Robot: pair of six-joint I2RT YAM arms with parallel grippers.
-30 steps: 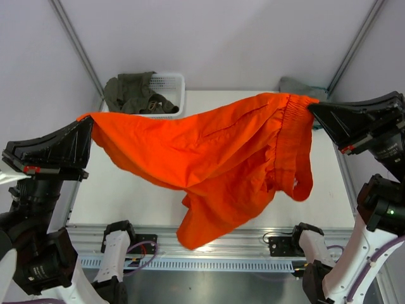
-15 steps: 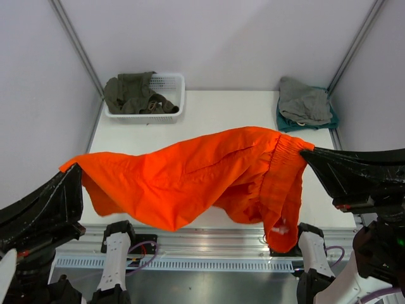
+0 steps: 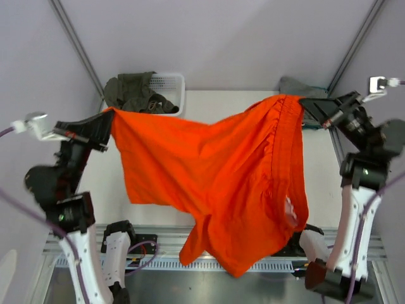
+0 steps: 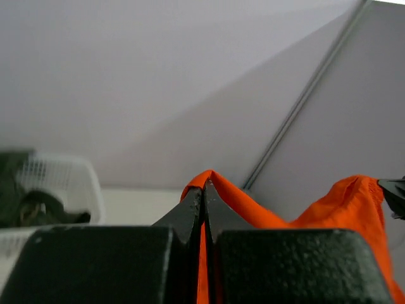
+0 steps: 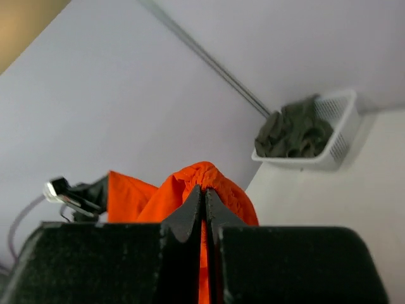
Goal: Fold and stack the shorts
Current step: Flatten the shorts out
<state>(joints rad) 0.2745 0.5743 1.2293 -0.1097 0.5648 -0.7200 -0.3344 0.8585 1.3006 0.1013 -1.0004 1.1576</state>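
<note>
One pair of orange shorts [image 3: 215, 183] hangs spread above the table [image 3: 221, 100], strung between two grippers. The left gripper [image 3: 109, 116] is clamped tight on a fabric corner, the right gripper [image 3: 305, 102] on the gathered waistband. One white basket [image 3: 169, 82] sits behind.

place: robot lab test cell
walls: plain white panels [image 3: 215, 38] between metal posts [image 3: 77, 45]
front: aluminium rail [image 3: 161, 235], loose cables [image 3: 142, 248]

shorts [image 3: 215, 171]: plain bright orange
basket [image 3: 172, 81]: white mesh
garment [image 3: 130, 92] in basket: olive green
cloth [image 3: 290, 85] at back right: probably grey, mostly hidden
table [image 3: 215, 104]: off-white
</note>
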